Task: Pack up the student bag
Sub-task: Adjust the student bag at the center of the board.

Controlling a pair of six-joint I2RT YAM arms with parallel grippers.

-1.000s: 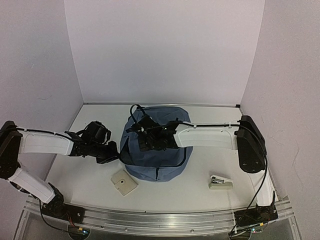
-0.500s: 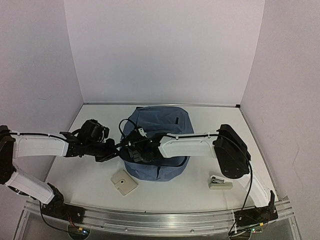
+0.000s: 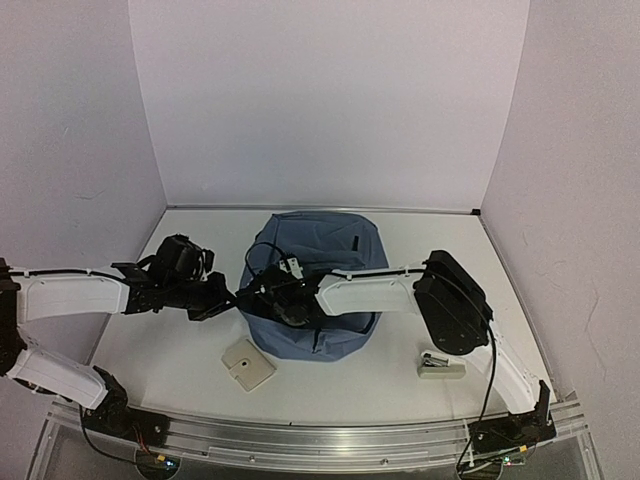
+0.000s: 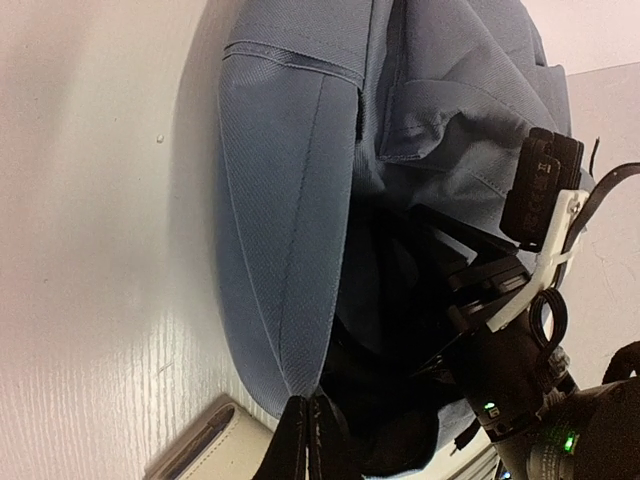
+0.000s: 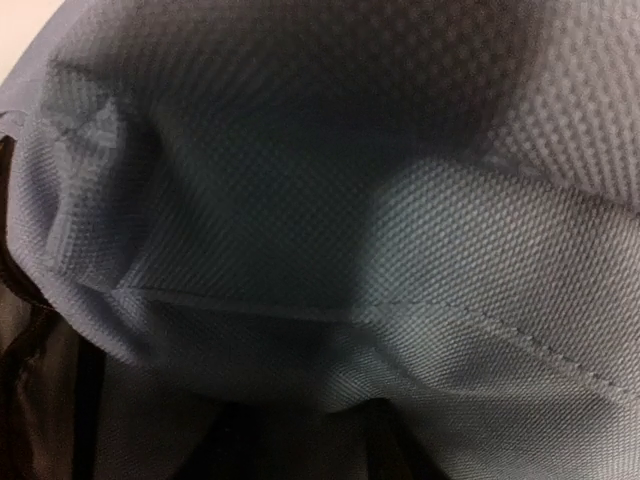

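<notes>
Reaching in from the frame's left, the left hand (image 3: 228, 300) is clenched, apparently on the rim of the student bag (image 3: 325, 250) at mid-bench (image 3: 430, 262), while the right hand (image 3: 268, 298), arm stretched leftward, sits inside its mouth, grip impossible to tell.

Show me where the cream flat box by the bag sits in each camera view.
Top external: cream flat box just in front of the student bag's near-left corner.
Left wrist: bottom-left edge, partly cut off, below the bag.
Right wrist: not in it; fabric fills the frame.
Shared landmark: the bag's slate-blue fabric.
</notes>
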